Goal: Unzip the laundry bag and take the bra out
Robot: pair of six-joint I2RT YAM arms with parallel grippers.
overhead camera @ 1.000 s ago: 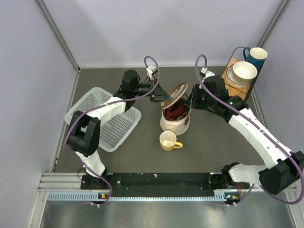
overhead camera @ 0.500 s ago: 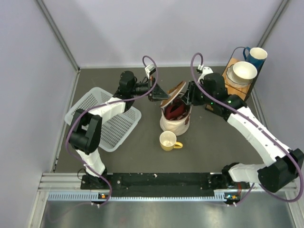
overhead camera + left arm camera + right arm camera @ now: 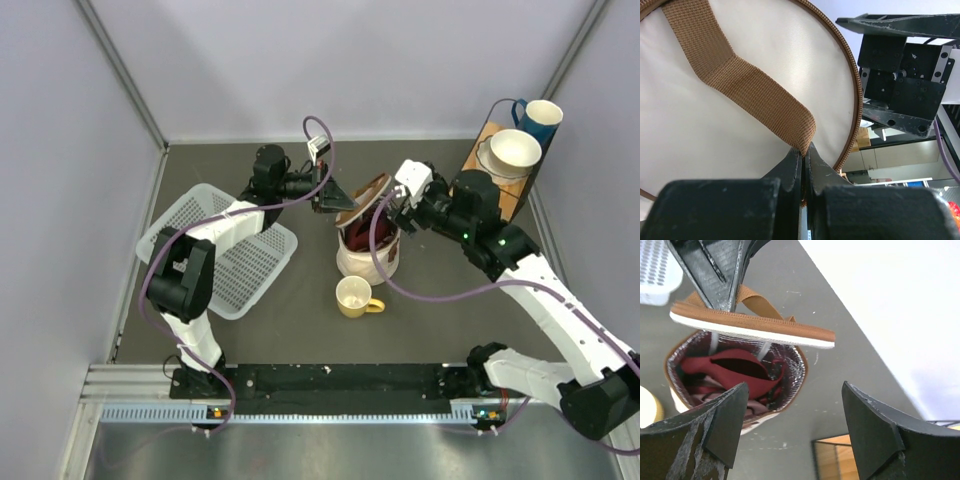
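The laundry bag stands mid-table, its round lid lifted and tilted. My left gripper is shut on the lid's brown strap, pinched between the fingertips of the left gripper. Inside the open bag lies the bra, maroon with pink beneath. In the right wrist view the bra sits against the silvery lining under the raised lid. My right gripper hovers just right of the bag's mouth. Seen from the wrist, the right gripper is open and empty.
A yellow mug stands just in front of the bag. A white lattice basket lies to the left. At the back right a wooden rack carries a white bowl and a blue mug.
The right gripper has opened wide and risen a little, still beside the bag's mouth. The left gripper still holds the lid up by its strap.
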